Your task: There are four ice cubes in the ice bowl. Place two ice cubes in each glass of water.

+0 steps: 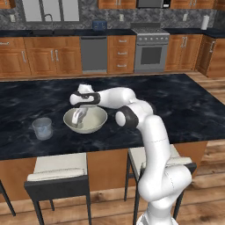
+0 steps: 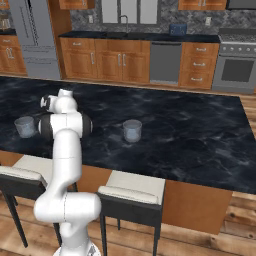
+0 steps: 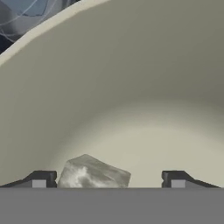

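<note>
Gripper: the two-finger gripper (image 3: 107, 179) is reaching into the wide cream-white ice bowl (image 1: 99, 115), jaws spread, pinching nothing.
Ice: one translucent pale ice cube (image 3: 93, 172) is lying on the bowl floor between the fingertips, nearer the left one.
Risk: closing off-centre is likely nudging the slick cube aside.
Glasses: one clear tumbler (image 1: 43, 128) is standing near the bowl; another clear tumbler (image 2: 132, 130) is waiting well apart.

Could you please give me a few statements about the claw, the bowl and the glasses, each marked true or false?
1. The claw is down inside the ice bowl. True.
2. An ice cube lies between the open claw's fingertips. True.
3. The ice bowl is dark blue. False: it is cream-white.
4. Both glasses stand inside the bowl. False: one glass stands on the counter beside it, the other glass farther off.
</note>
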